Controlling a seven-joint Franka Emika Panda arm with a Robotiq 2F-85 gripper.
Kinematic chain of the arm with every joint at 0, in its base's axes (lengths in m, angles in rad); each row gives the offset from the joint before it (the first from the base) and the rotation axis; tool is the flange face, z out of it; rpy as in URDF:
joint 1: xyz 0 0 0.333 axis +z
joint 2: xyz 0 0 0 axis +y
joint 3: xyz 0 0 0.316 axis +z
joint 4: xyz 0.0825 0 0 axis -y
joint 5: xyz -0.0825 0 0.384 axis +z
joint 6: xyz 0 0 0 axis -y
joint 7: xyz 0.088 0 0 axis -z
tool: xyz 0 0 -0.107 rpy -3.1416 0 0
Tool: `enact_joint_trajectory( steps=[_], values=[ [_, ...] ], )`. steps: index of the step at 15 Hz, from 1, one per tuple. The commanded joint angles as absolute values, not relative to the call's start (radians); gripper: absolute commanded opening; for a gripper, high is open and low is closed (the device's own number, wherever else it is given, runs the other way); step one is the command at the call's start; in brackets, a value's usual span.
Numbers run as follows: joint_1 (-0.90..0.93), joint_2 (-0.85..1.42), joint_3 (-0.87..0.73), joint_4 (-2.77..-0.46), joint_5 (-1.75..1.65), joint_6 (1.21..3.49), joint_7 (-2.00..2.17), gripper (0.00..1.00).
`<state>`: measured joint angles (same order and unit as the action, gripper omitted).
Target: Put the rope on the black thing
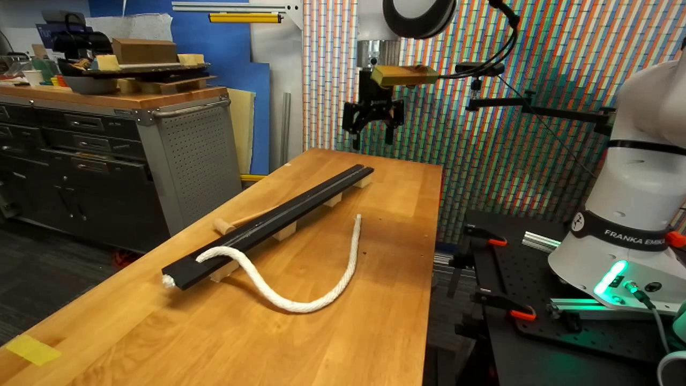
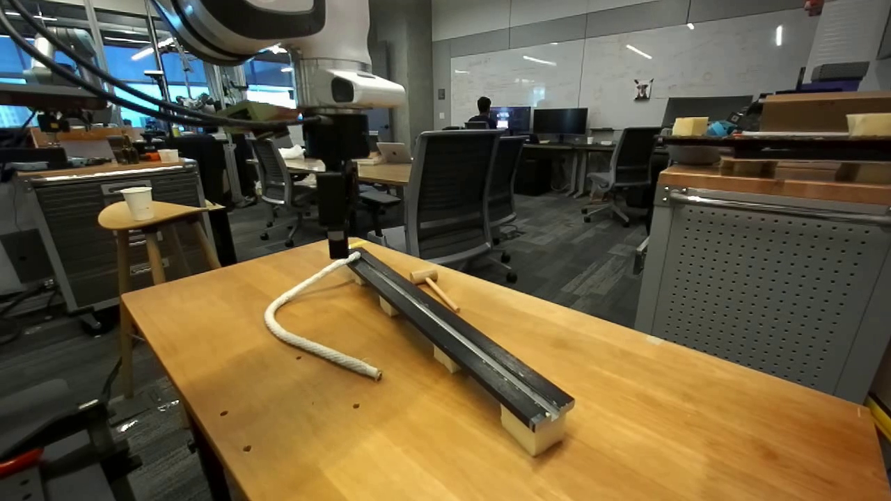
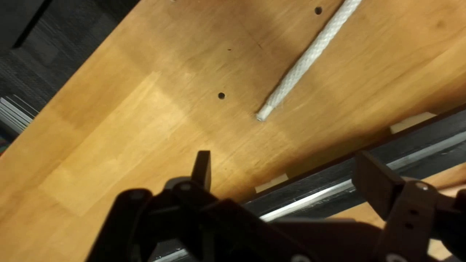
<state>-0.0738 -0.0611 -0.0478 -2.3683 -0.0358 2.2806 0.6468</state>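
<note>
gripping the loose tip (image 3: 265, 112): this seemed to call for sliding over it, setting the fingers (image 3: 202, 169) astride the rope (image 3: 309, 56), lowering, then closing gently
fingers: stood wide apart above the table (image 3: 120, 120), holding nothing
loose tip: lay on the table, beyond their gap in the wrist view, touching neither
rope's far end (image 1: 169, 281): showed at the end of the black bar (image 1: 297, 209), well apart from the fingers

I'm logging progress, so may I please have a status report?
Gripper open, empty. White rope partly on grooved black bar. Wooden mallet beside bar, likely no obstacle.
</note>
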Motion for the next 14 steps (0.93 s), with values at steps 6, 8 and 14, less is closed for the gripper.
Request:
enact_joint_trajectory(
  steps=[6, 8, 14],
  values=[
    [-0.080, 0.073, -0.076, -2.333, -0.011, 2.280, 0.637, 1.00],
    [-0.081, 0.090, -0.079, -2.331, 0.026, 2.298, 0.596, 1.00],
    [-0.078, 0.156, -0.082, -2.317, 0.114, 2.378, 0.494, 1.00]
  ],
)
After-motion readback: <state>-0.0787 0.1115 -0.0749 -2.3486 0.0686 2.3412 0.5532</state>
